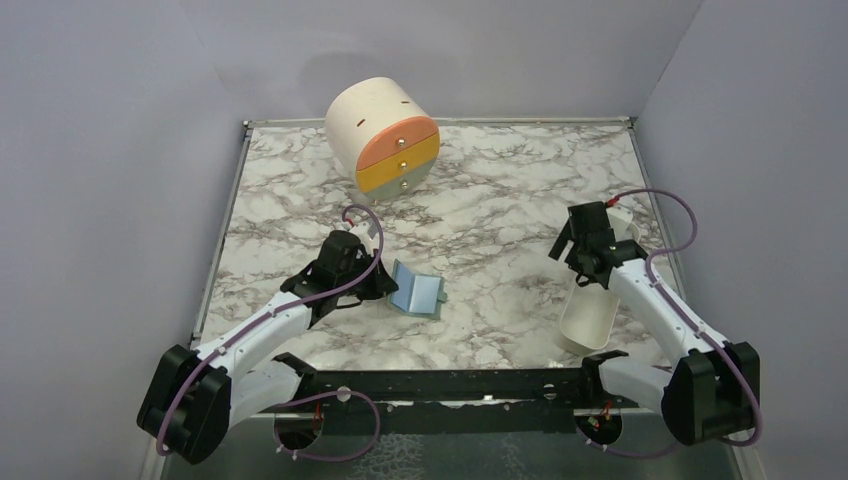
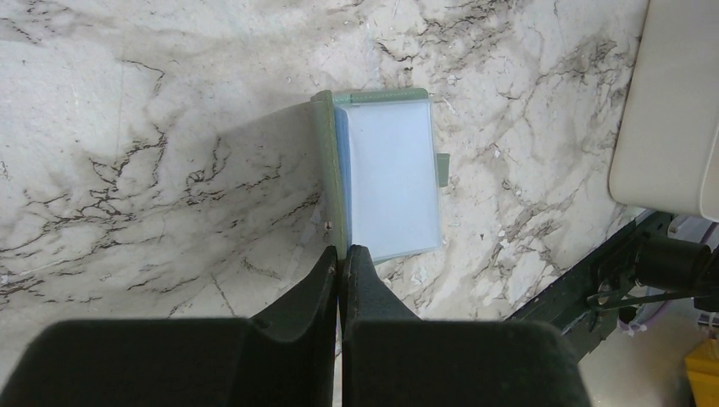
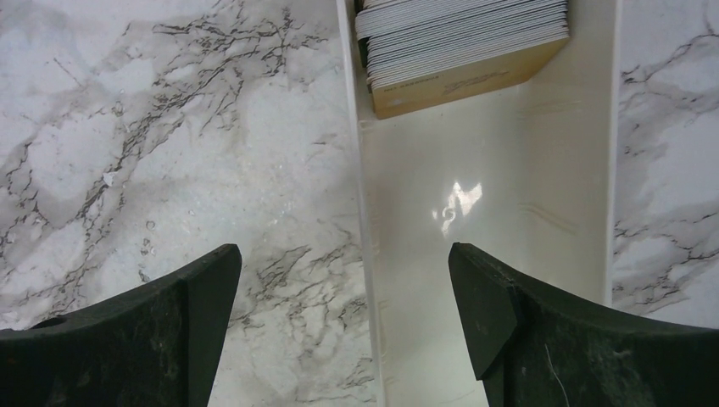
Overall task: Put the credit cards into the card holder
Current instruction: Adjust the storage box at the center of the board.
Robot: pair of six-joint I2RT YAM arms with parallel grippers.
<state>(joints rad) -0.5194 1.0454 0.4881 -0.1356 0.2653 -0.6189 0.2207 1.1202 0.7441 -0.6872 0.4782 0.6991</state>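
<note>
Black fingers of the left gripper [image 2: 342, 254] are pressing together, and we are reading them as clamped on the near corner of the card holder [image 2: 390, 178], at the end of its raised cover. In the top view this gripper is sitting just left of the card holder and touching it.

The card holder is lying open on the marble table [image 1: 500, 200]. Its sage-green cover on the gripper side is standing nearly upright. The other half is lying flat and showing a pale blue, glossy lining with a small green tab at its outer edge.

The cream cylinder [image 1: 385, 135], with orange, yellow and grey drawers, is standing well behind the card holder and slightly to its left.

Well apart to the right of the card holder, the long white tray [image 1: 590, 320] is lying lengthwise on the marble. The credit cards [image 3: 462, 51] are sitting inside this tray as one packed stack. In the right wrist view we are seeing grey card edges, with a tan-orange card forming the nearest face. The cards are therefore well apart from the card holder, on its right.

The right gripper [image 3: 343, 254] is hanging above the tray with its jaws spread wide apart. One finger is over the marble beside the tray wall and the other is over the tray floor. Both are clear of the cards.
</note>
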